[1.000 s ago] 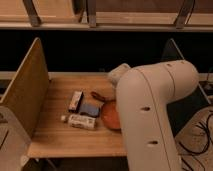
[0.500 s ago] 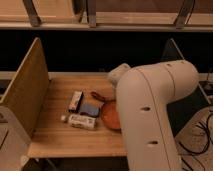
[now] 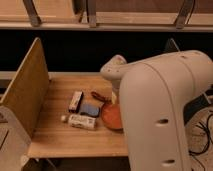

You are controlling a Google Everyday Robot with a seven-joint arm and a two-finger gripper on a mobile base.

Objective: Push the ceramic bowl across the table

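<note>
The orange-red ceramic bowl (image 3: 110, 116) sits on the light wooden table (image 3: 65, 140), right of centre. Its right part is hidden behind my big white arm (image 3: 160, 110). My gripper is mostly hidden behind the arm, over the right side of the table near the bowl, and only a pale sliver of it shows. The arm's rounded white joint (image 3: 114, 68) hangs just behind and above the bowl.
A small blue block (image 3: 90, 109) lies just left of the bowl. A dark red-brown utensil (image 3: 98, 96) lies behind it. A white box (image 3: 76, 100) and a white bottle (image 3: 81, 121) lie further left. A wooden panel (image 3: 27, 90) stands along the left side.
</note>
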